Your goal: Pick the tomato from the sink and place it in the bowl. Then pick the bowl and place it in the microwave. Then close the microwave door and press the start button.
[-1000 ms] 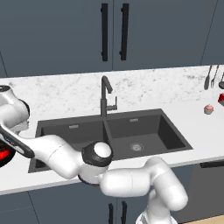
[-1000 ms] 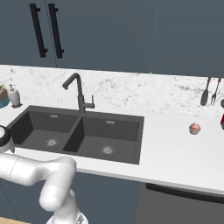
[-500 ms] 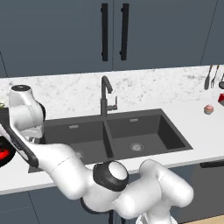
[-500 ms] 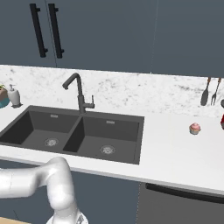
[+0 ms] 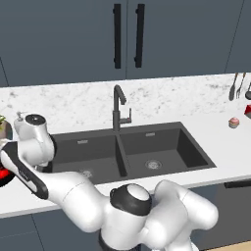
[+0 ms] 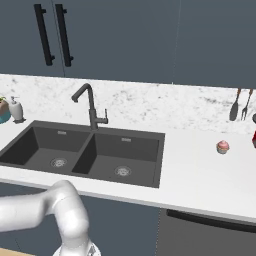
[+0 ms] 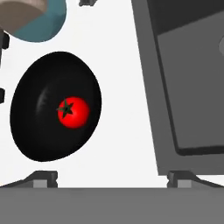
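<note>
The tomato (image 7: 73, 112), a small red ball with a dark stem, lies inside the black bowl (image 7: 39, 131) on the white counter left of the sink (image 7: 188, 87). My gripper (image 7: 113, 178) hangs beside the bowl, open, with nothing between its fingertips (image 7: 42, 177). In the left base view the tomato (image 5: 3, 173) shows as a red patch at the far left edge, below my wrist. Both basins of the sink (image 5: 132, 147) (image 6: 85, 155) hold nothing. The microwave and its door are out of view.
A dark faucet (image 5: 117, 105) (image 6: 90, 105) stands behind the sink. A teal pot (image 7: 39, 19) (image 6: 3, 111) and a soap bottle (image 6: 16, 109) sit at the counter's left. A pinkish cupcake (image 5: 234, 122) (image 6: 223, 146) and hanging utensils (image 6: 239, 102) are at the right.
My arm has risen and swung a little to the right above the counter's left end, with the elbow lifting. The jaws stay wide and the tomato rests in the bowl.
</note>
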### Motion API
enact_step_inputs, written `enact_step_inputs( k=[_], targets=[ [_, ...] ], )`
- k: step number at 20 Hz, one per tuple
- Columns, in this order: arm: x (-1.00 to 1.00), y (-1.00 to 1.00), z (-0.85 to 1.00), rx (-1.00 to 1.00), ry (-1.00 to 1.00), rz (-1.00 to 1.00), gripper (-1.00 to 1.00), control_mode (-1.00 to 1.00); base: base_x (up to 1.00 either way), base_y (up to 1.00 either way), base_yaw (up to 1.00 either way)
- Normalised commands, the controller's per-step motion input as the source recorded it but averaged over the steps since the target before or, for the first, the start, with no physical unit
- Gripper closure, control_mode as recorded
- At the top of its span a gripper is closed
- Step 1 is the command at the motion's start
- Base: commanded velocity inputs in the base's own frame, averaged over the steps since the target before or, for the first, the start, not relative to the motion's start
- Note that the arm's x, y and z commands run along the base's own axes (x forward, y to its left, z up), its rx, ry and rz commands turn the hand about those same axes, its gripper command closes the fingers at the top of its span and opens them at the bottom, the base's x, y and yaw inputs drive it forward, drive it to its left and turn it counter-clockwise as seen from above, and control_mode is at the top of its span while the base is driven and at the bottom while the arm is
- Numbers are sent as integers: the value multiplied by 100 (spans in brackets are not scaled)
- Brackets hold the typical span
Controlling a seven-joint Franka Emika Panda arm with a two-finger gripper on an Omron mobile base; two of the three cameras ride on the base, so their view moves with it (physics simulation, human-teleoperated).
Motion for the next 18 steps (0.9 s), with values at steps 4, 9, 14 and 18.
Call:
enact_step_inputs(
  k=[4,9,14,18],
  targets=[
    [66,20,0,0,9,6,-100,-100,0,0,0],
    [49,45,-4,0,20,3,-100,-100,0,0,0],
    [18,37,-16,0,12,1,-100,-100,0,0,0],
    [11,14,-19,0,4,1,-100,-100,0,0,0]
  ],
)
